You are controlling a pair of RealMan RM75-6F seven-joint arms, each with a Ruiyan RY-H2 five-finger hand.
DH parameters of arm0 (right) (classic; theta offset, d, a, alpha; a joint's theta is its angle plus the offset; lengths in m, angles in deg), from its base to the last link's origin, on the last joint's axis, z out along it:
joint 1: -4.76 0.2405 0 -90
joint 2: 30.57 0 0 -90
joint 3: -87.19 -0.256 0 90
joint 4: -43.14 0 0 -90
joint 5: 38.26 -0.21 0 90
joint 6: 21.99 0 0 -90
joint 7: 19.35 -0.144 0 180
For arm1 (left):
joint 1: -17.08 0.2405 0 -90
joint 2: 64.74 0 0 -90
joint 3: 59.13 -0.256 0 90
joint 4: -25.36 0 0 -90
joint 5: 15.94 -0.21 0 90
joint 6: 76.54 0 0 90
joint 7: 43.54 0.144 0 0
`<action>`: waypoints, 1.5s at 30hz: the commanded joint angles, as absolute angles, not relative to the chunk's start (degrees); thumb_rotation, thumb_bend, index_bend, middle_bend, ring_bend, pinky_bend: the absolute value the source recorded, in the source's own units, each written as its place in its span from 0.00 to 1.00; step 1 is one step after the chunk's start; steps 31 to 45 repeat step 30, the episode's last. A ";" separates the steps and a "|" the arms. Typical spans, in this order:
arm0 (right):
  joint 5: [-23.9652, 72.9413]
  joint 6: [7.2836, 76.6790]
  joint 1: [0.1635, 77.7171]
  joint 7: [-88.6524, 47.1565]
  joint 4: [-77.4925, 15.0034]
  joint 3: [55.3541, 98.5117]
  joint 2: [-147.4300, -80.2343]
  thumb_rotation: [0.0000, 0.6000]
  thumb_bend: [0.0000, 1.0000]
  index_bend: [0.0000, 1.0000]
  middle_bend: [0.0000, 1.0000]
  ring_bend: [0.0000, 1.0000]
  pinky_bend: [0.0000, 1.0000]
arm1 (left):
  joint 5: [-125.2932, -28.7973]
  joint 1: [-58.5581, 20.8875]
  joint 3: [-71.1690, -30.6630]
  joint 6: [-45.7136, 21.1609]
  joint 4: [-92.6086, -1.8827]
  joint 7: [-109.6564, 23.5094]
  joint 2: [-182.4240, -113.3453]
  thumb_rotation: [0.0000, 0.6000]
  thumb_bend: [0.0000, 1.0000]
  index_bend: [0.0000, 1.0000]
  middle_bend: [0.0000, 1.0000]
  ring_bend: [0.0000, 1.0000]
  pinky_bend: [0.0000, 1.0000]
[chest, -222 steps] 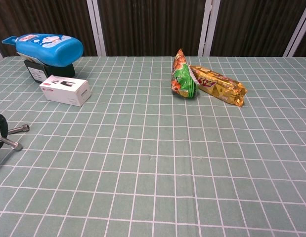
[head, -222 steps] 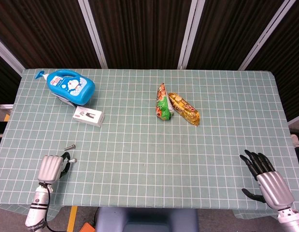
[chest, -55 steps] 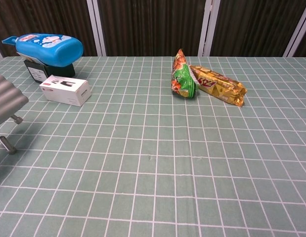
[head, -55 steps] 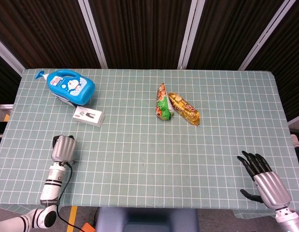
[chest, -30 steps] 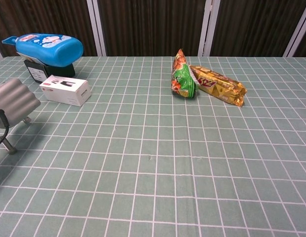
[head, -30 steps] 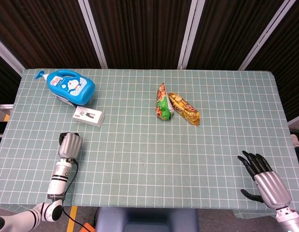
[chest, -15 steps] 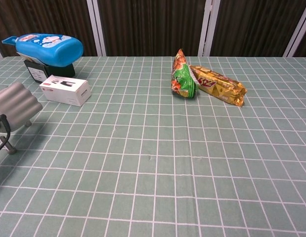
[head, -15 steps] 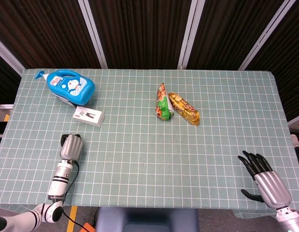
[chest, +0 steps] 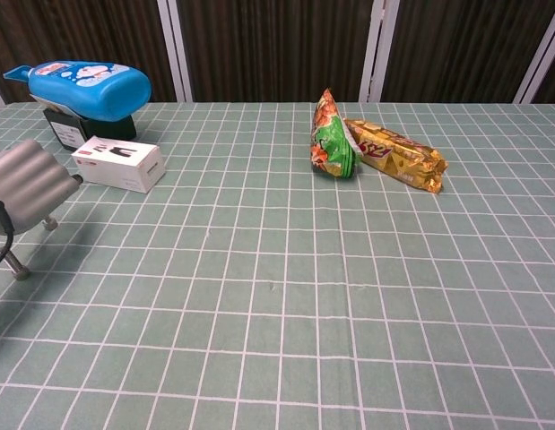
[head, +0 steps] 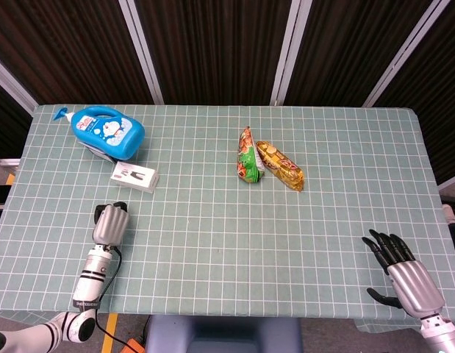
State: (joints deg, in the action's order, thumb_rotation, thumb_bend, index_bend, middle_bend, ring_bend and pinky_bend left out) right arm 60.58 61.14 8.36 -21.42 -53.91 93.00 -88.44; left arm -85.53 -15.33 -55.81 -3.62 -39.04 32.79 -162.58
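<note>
- At the near left edge of the surface: two small grey metal bolts. One (chest: 17, 266) lies on the cloth below the left hand (head: 109, 223); the other (chest: 49, 224) pokes out just under the hand's edge. Both are short, dull silver, with a wider head at one end. The head view hides them beneath the hand.
- Left hand: silver ribbed back facing up, directly over the bolts. Fingers are turned under and out of sight; cannot tell whether they grasp anything.
- Right hand (head: 400, 272): near right corner, released, dark fingers apart, holding nothing, well apart from everything.
- Just beyond the left hand: flat white cardboard box (chest: 117, 164). Behind it, blue plastic pump bottle (chest: 84, 87) lying on its side across a small black box (chest: 66, 125).
- Mid-surface, far side: green snack packet (head: 248, 158) touching a golden snack packet (head: 280, 165).
- Surface (head: 212, 235): pale green cloth with a white grid.
- Room: dark slatted wall panels behind, split by white posts.
</note>
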 commanded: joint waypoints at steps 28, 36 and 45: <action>62.14 60.53 7.87 -18.71 -54.58 94.28 -88.72 1.00 0.27 0.00 0.00 0.00 0.00 | -114.77 7.83 -66.57 16.23 -55.38 -63.76 -133.29 1.00 0.38 0.00 0.00 0.00 0.05; 61.94 60.39 7.91 -18.74 -54.61 94.24 -88.70 1.00 0.27 0.00 0.00 0.00 0.00 | -114.73 8.00 -66.23 16.20 -55.47 -62.04 -133.56 1.00 0.38 0.00 0.00 0.00 0.05; 61.94 60.39 7.91 -18.74 -54.61 94.24 -88.70 1.00 0.27 0.00 0.00 0.00 0.00 | -114.73 8.00 -66.23 16.20 -55.47 -62.04 -133.56 1.00 0.38 0.00 0.00 0.00 0.05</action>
